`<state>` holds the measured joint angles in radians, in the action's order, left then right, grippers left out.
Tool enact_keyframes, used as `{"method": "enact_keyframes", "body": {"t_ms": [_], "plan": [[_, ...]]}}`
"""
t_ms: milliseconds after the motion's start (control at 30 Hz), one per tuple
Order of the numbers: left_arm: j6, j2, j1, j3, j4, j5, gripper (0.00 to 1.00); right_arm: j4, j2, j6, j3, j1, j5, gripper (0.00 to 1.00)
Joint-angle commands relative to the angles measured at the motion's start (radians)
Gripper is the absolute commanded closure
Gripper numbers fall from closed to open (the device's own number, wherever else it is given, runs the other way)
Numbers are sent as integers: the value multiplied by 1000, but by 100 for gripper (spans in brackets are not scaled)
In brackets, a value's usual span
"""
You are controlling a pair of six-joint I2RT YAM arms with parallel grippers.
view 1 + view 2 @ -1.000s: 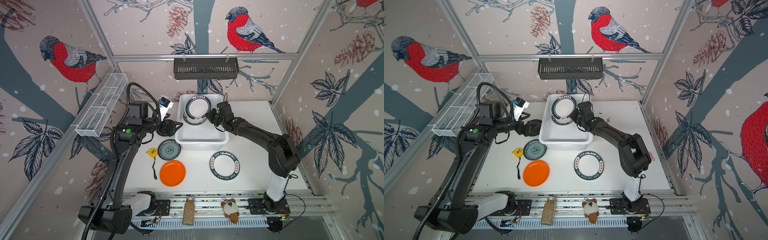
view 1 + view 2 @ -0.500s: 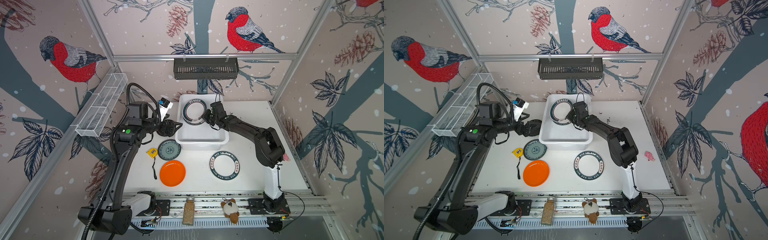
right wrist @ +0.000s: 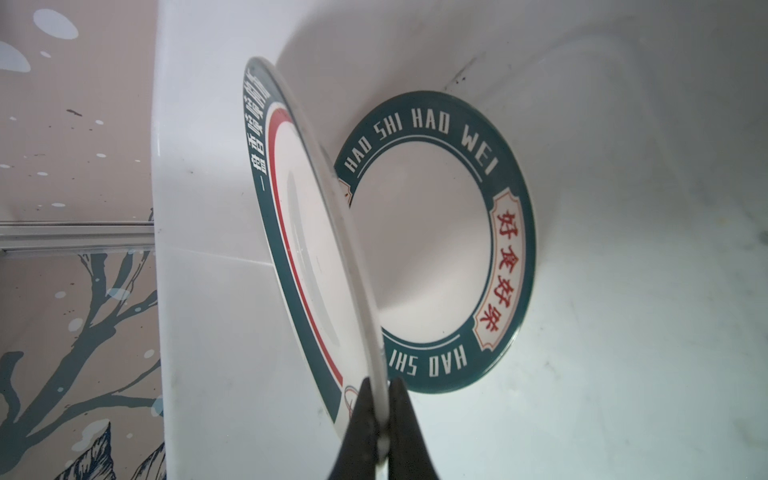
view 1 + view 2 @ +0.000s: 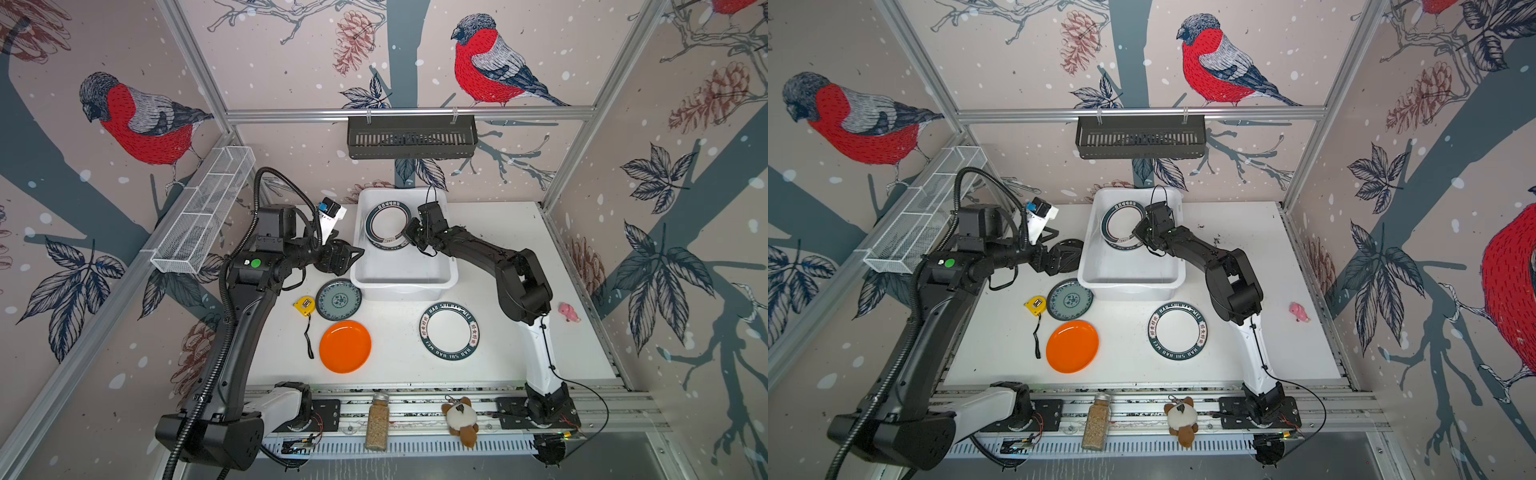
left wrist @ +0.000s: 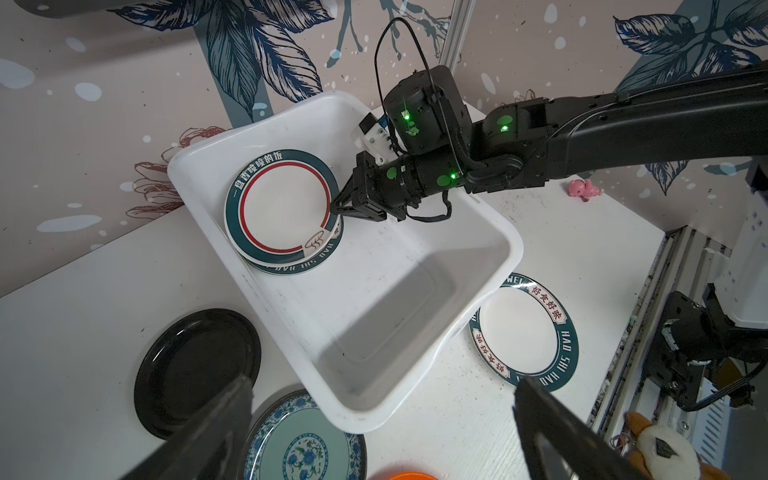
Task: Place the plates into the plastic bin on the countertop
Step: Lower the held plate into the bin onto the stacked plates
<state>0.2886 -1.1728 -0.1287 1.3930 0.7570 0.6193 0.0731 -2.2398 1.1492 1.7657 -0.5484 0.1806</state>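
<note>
Since a second ago the right arm has folded its elbow in and lowered its plate in the far part of the bin; the left arm has not shifted.

Right gripper (image 5: 337, 204) is clamped on the rim of the red-ringed plate (image 5: 282, 208), which is inside the bin (image 4: 400, 286) and steeply tilted. In the right wrist view its face leans toward the bin wall. It hangs over a lettered plate (image 3: 432, 245) that lies flat on the bin floor. I cannot tell whether its lower edge touches that plate.

Left gripper (image 4: 352, 257) stands wide open and holds nothing. It hovers just beside the bin's left wall, above the black plate (image 5: 197, 372).

By my count one plate is delivered and a second is about to be let go.

Four more lie on the counter (image 4: 582, 353):
- the black plate, just left of the bin
- the teal plate (image 4: 338, 299), at the bin's near left corner and tucked slightly under the rim in the left wrist view
- the orange plate (image 4: 345, 346), just in front of the teal one
- a second lettered plate (image 4: 448, 330), in front of the bin to the right

Six plates show in all, so I judge the job to be roughly a third done. The near half of the bin is bare, with room for the rest.
</note>
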Motion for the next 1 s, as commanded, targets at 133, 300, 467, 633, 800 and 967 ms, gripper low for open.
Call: {"method": "enact_keyframes", "body": {"t_ms": [133,300,467,633,800,967], "plan": [[23,-2,-1,1,12,3,3,-43,-17,38,-4,8,43,92],[30,-1,-2,-1,15,0,3,-59,-24,50,-18,11,49,92],[31,-3,-2,-4,13,0,3,-65,-33,63,-16,13,57,91],[34,-2,-2,0,14,-1,3,-73,-43,75,-18,15,63,90],[32,-8,-2,-6,8,-9,3,-84,-50,87,-22,18,61,90],[31,-7,-3,-5,8,-9,3,-88,-56,93,-22,22,63,90]]}}
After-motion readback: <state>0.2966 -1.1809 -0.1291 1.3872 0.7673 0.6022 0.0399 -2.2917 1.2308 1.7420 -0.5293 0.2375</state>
